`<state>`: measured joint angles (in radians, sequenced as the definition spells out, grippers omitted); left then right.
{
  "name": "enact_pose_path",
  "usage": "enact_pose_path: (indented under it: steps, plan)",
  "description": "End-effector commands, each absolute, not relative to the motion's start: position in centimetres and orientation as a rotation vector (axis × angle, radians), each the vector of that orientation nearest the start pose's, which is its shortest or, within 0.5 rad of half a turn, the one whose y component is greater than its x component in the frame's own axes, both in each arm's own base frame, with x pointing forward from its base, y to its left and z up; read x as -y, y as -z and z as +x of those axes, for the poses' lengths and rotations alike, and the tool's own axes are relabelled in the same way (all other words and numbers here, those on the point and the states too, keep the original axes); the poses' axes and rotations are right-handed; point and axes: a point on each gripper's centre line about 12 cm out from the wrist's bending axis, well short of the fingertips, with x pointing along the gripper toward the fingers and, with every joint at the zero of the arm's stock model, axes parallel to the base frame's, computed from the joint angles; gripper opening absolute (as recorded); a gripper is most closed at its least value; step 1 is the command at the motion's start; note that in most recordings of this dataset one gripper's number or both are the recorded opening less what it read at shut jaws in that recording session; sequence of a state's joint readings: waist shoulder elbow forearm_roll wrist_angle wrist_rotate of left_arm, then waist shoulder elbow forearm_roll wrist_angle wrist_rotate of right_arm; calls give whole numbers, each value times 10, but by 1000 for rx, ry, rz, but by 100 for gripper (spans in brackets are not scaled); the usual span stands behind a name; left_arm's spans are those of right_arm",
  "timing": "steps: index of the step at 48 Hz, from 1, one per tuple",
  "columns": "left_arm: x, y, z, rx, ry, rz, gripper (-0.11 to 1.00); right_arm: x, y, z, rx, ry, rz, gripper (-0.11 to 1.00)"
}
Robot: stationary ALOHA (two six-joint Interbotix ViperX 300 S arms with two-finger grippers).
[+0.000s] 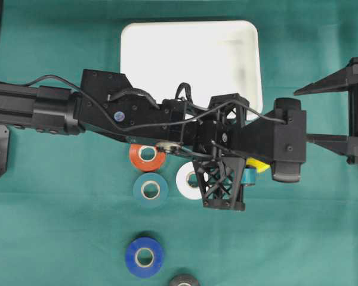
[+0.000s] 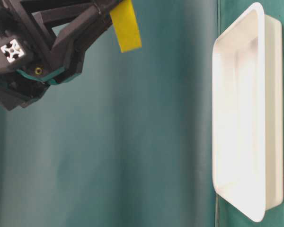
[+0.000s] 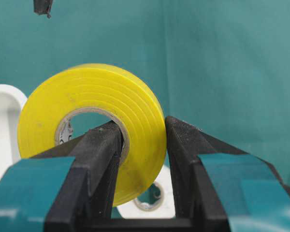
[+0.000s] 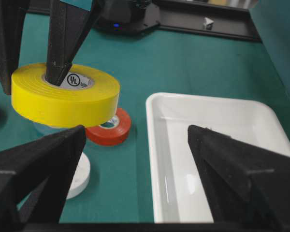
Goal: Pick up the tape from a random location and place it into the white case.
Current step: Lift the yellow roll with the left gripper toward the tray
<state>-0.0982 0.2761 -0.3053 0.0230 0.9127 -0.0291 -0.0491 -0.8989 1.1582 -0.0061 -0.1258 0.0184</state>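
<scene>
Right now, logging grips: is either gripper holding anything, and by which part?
The left gripper pinches the yellow tape roll through its wall: one finger inside the core, one outside. The right gripper holds nothing.

Lifted yellow tape beside white case

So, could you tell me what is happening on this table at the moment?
The left gripper has lifted a yellow roll of tape off the green cloth, one finger through its core and one outside the wall. The large shallow white plastic case lies empty, and the roll is not yet over it. The right gripper waits open beside the case. Orange, teal, white and blue rolls lie on the cloth.
</scene>
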Motion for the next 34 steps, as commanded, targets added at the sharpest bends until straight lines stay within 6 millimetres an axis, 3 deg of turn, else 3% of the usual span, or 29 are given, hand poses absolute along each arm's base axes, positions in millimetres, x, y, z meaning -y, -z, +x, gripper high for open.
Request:
enact_pose_path:
  steps: [1,15,34]
  plan:
    - [48,-352,503,-806,70,38,24,11,-272,211,-124,51,17,91]
    - [49,-345,494,-831,71,35,24,11,-271,211,-129,50,16,91]
    - [57,-336,465,-860,92,41,24,11,-270,211,-138,51,16,91]
